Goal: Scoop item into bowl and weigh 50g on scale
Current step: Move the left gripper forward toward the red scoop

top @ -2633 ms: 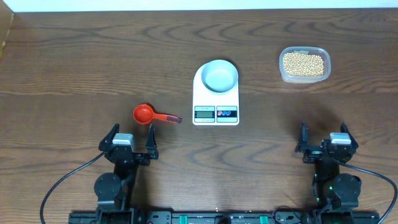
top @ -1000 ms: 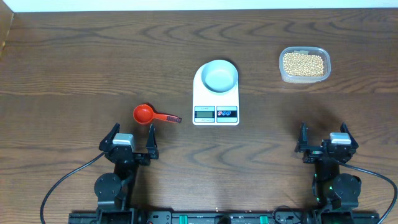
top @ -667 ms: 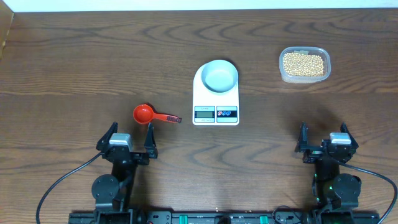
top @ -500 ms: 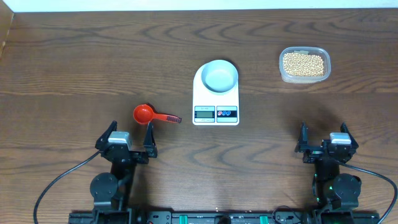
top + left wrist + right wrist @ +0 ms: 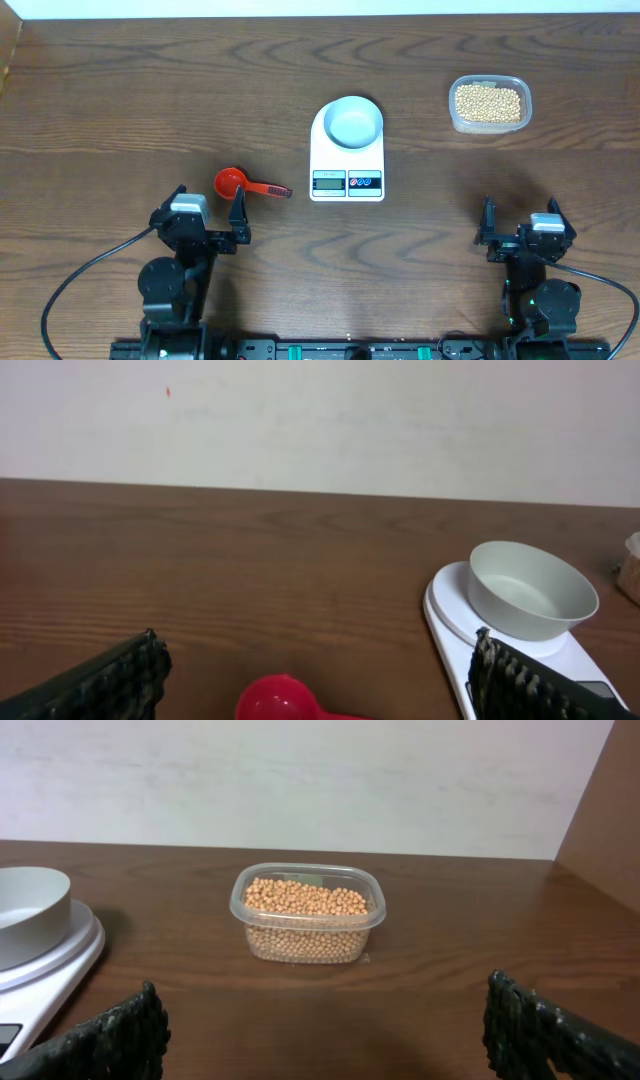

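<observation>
The red scoop [image 5: 232, 181] is found just ahead of the open, empty left end effector [image 5: 200, 212], handle turned toward the scale [image 5: 332, 160]; the soybeans [image 5: 488, 101] are kept in the clear tub [image 5: 451, 108] beyond the open right end effector [image 5: 520, 218].

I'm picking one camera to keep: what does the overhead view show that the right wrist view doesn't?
Overhead only: the red plastic scoop and the left gripper. Right wrist only: a brown upright panel at far right. Both: the clear plastic tub of tan-yellow beans, the pale blue-white round bowl on the white digital scale, the open right gripper.
</observation>
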Robot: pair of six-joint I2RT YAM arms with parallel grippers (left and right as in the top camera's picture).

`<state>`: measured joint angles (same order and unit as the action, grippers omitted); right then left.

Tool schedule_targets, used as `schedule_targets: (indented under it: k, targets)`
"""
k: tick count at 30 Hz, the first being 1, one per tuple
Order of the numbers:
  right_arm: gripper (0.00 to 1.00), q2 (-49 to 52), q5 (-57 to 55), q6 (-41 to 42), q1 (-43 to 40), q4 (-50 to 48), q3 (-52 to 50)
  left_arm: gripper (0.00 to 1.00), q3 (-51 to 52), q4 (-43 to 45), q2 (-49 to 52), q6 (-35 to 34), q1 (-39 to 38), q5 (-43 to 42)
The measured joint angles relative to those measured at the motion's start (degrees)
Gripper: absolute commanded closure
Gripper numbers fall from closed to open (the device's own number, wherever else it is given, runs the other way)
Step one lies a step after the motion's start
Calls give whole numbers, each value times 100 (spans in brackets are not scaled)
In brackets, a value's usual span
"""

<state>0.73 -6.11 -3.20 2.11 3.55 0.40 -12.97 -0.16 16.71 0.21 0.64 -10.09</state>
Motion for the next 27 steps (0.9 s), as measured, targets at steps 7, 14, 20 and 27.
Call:
schedule_targets:
  k: [7,14,20,27]
  targets:
    - [1,0,0,0,0,0,0,2,-109,103,247,-2,0,0]
    - [1,0,0,0,0,0,0,2,-111,127,256,-2,0,0]
    - [1,0,0,0,0,0,0,2,-111,181,256,0,0,0]
    - [1,0,0,0,0,0,0,2,-111,367,260,-2,0,0]
